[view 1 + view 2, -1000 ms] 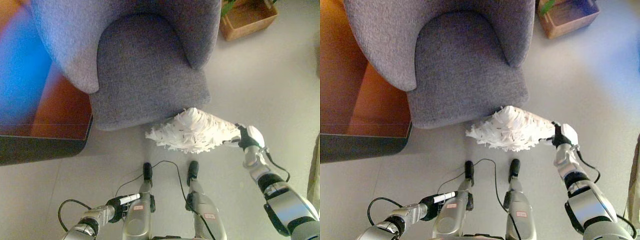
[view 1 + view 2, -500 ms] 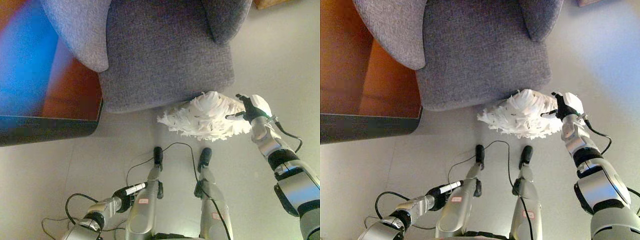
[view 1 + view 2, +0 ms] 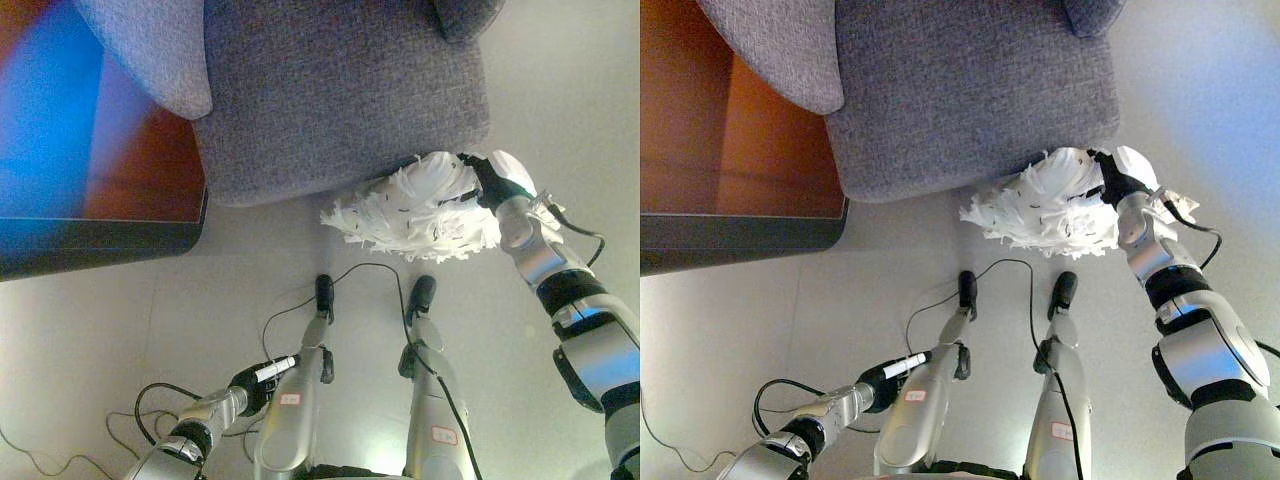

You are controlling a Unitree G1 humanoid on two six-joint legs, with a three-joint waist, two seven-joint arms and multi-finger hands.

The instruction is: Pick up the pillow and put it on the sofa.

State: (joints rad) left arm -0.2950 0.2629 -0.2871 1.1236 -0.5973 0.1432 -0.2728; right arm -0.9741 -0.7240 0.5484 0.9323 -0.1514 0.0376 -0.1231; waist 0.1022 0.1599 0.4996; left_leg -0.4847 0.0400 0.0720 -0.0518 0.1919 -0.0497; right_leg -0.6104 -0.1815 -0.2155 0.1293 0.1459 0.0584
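A shaggy white pillow [image 3: 410, 210] lies just in front of the grey sofa's [image 3: 330, 90] seat edge, on the floor. My right hand [image 3: 495, 180] is at the pillow's right end, fingers open, not yet gripping it; it also shows in the right eye view [image 3: 1120, 180]. The pillow [image 3: 1040, 210] tilts, with its left tip lower. My left hand [image 3: 255, 378] stays low at the lower left, fingers open with nothing in them, far from the pillow.
A wooden side table [image 3: 730, 170] with a dark front edge stands to the left of the sofa. Pale floor [image 3: 120, 330] spreads out in front of the sofa and to its right.
The camera has tipped, so the sofa sits higher in view. My right hand has moved over the pillow toward the seat's front edge. The left hand stays put.
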